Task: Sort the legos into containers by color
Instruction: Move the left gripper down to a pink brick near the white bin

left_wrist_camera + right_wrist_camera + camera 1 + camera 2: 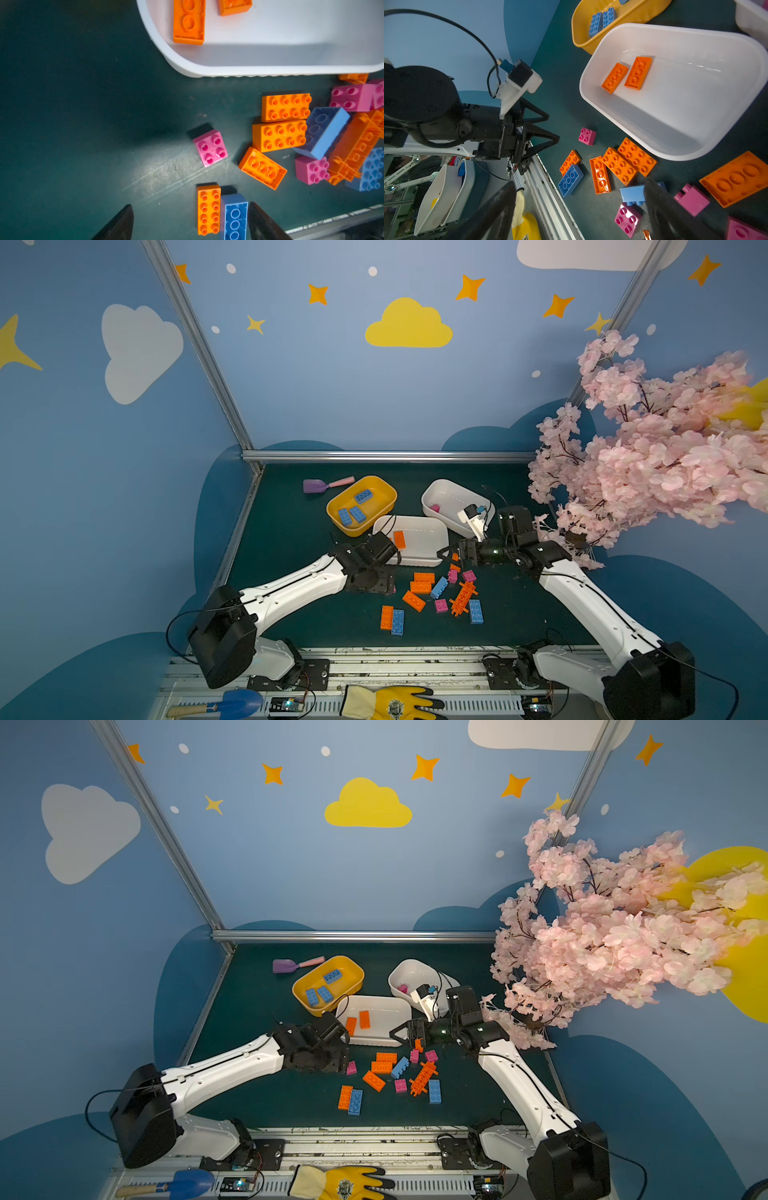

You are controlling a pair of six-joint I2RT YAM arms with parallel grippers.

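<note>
A yellow container [384, 492] holds three blue legos [363, 496]. The near white container [428, 533] holds two orange legos [364, 1019]. A pink lego [435, 508] lies in the far white container [451, 491]. Loose orange, blue and pink legos [422, 583] and a spiky orange piece [463, 597] lie on the mat. My left gripper [338, 1052] hangs open and empty by a lone pink lego [210, 148]; an orange-blue pair [208, 209] lies on the mat beneath it. My right gripper [399, 1031] is open and empty over the pile's far edge.
A purple scoop [324, 485] lies behind the yellow container. Pink blossom branches [644, 460] overhang the right side near my right arm. A metal rail [415, 655] runs along the front edge, with a yellow glove [390, 701] and a blue trowel [232, 703] beyond it.
</note>
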